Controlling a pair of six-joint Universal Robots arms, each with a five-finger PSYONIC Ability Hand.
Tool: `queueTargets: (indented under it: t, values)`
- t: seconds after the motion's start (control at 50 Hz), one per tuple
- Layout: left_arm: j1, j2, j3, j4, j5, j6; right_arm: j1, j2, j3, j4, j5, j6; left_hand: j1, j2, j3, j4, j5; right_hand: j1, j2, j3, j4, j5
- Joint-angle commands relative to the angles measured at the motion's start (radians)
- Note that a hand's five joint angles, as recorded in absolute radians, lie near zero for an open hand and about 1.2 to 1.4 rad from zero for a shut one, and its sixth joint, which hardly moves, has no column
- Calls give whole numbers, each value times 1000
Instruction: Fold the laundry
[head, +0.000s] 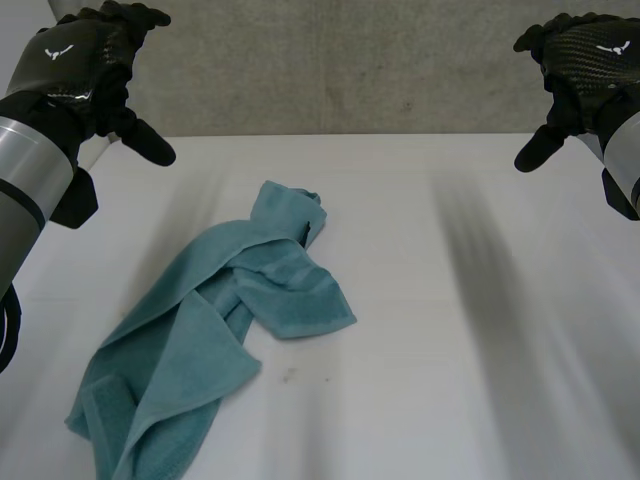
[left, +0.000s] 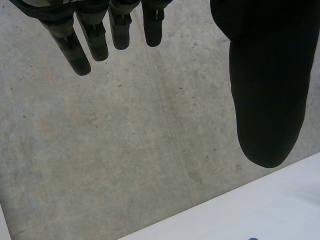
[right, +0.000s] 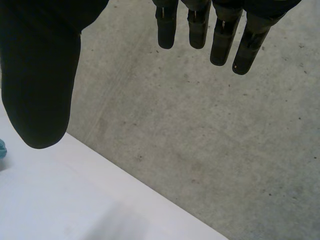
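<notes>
Head view is giving you the whole scene: a teal towel (head: 215, 330) is lying crumpled on the white table (head: 470, 340), left of the table's middle, running diagonally from the near left toward the centre. Its far end is bunching into a twisted ridge, one flap is folding out toward the right, and its near end is spreading wider and flatter. Both of your hands are hanging well apart from the cloth, raised over the table's far edge. Your left hand (head: 80, 55) is hovering at the far left with its thumb (head: 150, 145) jutting in toward the middle. Your right hand (head: 585, 55) is hovering at the far right, and its thumb (head: 535, 150) is likewise pointing inward.

Left wrist view is showing you that hand's fingers (left: 75, 50) hanging straight and slightly spread, the thumb (left: 267, 100) standing wide apart from them, the hand empty. Beyond them a grey concrete surface (left: 125, 150) is meeting the table's pale edge.

Right wrist view is telling you the same of the other hand: fingers (right: 220, 45) hanging straight and a little fanned, thumb (right: 40, 90) held well away, gripping nothing. A sliver of the teal towel is peeking in beside that thumb, lying on the table below it.
</notes>
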Motion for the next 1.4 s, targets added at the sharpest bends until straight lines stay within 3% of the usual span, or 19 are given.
queueTargets:
  t: [0.02, 0.12, 0.22, 0.34, 0.38, 0.5, 0.66, 0.84, 0.88, 0.9, 0.94, 0.96, 0.98, 1.0, 1.02, 1.04, 1.1, 1.22, 1.4]
  values:
    - [2, -27, 18, 5, -6, 1, 2, 11, 5, 5, -42, -2, 10, 20, 16, 17, -15, -10, -40, -38, -53, -68]
    - [7, -106, 36, -20, -39, 41, 0, 66, 14, 20, -181, -2, 16, 26, 22, 23, -9, -10, -40, -38, -53, -68]
    - [7, -178, 21, -61, -101, 89, 12, 160, 6, 21, -261, 20, 10, 20, 16, 17, -14, -10, -40, -38, -53, -68]
    - [39, -209, -30, -75, -154, 118, 123, 322, -68, 2, -283, 115, 7, 17, 13, 14, -17, -10, -40, -38, -53, -68]
    - [127, -221, -89, -72, -153, 118, 141, 379, -104, -9, -286, 152, 7, 17, 13, 14, -17, -10, -40, -38, -53, -68]
    - [234, -281, -197, -50, -136, 118, 192, 621, -289, -25, -289, 352, 13, 23, 19, 20, -12, 32, 2, 4, -11, -25]
    - [295, -364, -278, 3, -135, 118, 278, 919, -570, -25, -301, 528, 22, 32, 28, 29, -3, 59, 29, 31, 16, 1]
    - [303, -398, -317, 36, -133, 118, 355, 1110, -814, -17, -292, 540, 48, 58, 55, 55, 24, 186, 155, 157, 142, 128]
    - [303, -398, -320, 36, -133, 118, 379, 1146, -857, -17, -291, 541, 72, 81, 78, 79, 47, 346, 316, 318, 303, 288]
    - [303, -398, -320, 36, -133, 118, 379, 1146, -857, -17, -290, 542, 72, 82, 78, 79, 47, 347, 316, 318, 304, 289]
    - [303, -398, -320, 36, -133, 118, 388, 1169, -888, -17, -283, 543, 75, 84, 81, 82, 50, 641, 611, 613, 598, 584]
    - [301, -398, -321, 36, -133, 118, 388, 1169, -888, -17, -283, 543, 78, 87, 84, 85, 53, 643, 613, 615, 600, 586]
    - [301, -395, -321, 36, -133, 118, 390, 1174, -902, -17, -278, 543, 75, 84, 81, 82, 50, 885, 854, 856, 841, 827]
    - [301, -395, -321, 36, -133, 118, 390, 1174, -902, -17, -278, 543, 75, 84, 81, 82, 50, 887, 857, 859, 844, 829]
    - [301, -390, -321, 36, -131, 118, 390, 1174, -915, -18, -268, 543, 75, 84, 81, 82, 50, 1178, 1147, 1149, 1135, 1120]
    - [303, -386, -324, 36, -131, 118, 388, 1169, -925, -18, -246, 543, 75, 84, 81, 82, 50, 1212, 1181, 1183, 1168, 1154]
    - [300, -384, -328, 36, -131, 118, 379, 1140, -931, -18, -196, 534, 72, 82, 78, 79, 47, 1212, 1181, 1183, 1169, 1154]
    - [281, -370, -335, 37, -128, 115, 378, 1011, -906, -14, -182, 518, 22, 32, 28, 29, -3, 1212, 1181, 1183, 1169, 1154]
    - [232, -364, -337, 29, -27, 106, 296, 786, -723, 3, -171, 318, 1, 10, 7, 7, -24, 1212, 1181, 1183, 1169, 1154]
